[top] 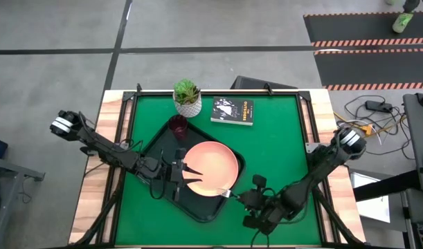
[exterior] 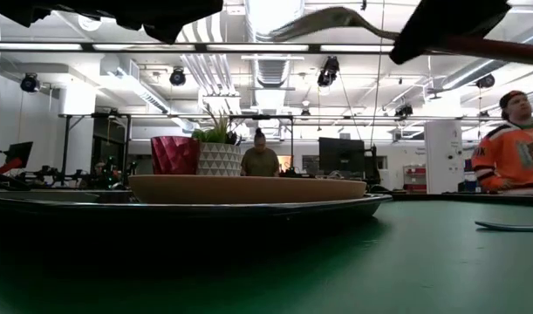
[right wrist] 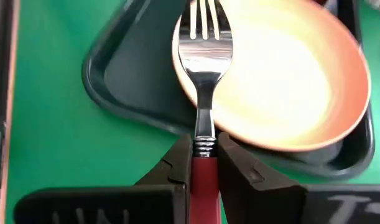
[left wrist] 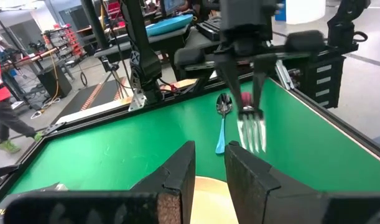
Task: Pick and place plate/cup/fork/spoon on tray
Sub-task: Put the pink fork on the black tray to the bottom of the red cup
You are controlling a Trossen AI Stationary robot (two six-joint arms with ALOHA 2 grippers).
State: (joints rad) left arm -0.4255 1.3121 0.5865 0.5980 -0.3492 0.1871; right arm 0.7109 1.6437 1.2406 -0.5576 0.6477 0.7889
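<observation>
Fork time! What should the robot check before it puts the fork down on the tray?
1. Right pincer grips the fork firmly by its handle: ok.
2. Fork tines are over the tray: ok, they hang above the plate's near edge.
3. Plate and cup are already on the tray: ok.
4. Bare tray floor for the fork beside the plate: ok, a strip shows along the tray's edge.
5. Left pincer is out of the way: not ok, it hovers at the plate's other edge.
6. Spoon is waiting on the green mat, off the tray: ok.
</observation>
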